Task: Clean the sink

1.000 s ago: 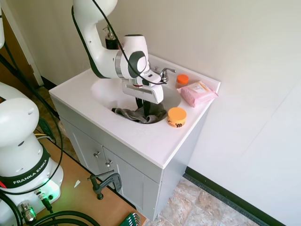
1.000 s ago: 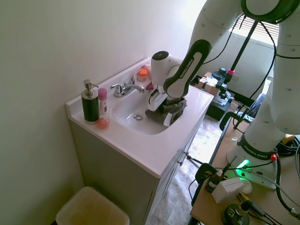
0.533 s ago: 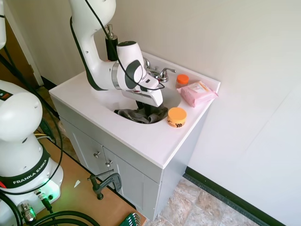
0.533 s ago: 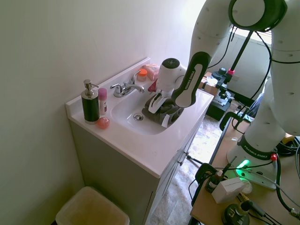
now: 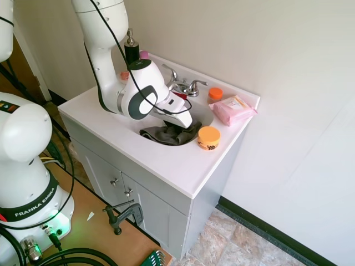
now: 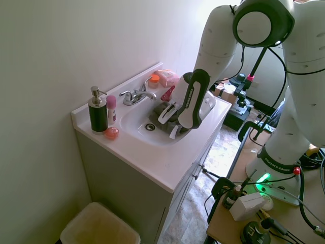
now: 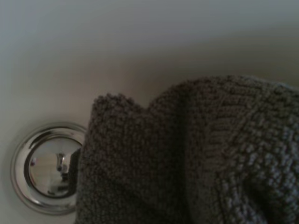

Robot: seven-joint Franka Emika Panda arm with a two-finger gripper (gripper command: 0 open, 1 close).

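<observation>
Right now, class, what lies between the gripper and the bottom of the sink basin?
A grey knitted cloth lies under the gripper, bunched against the sink basin. The wrist view shows its edge reaching the metal drain.

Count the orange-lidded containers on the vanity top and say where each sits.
2. A wide orange-lidded tub stands on the vanity top at the basin's front right edge; a smaller orange-lidded jar stands beside the faucet, next to the pink pack. The arm may hide others.
</observation>
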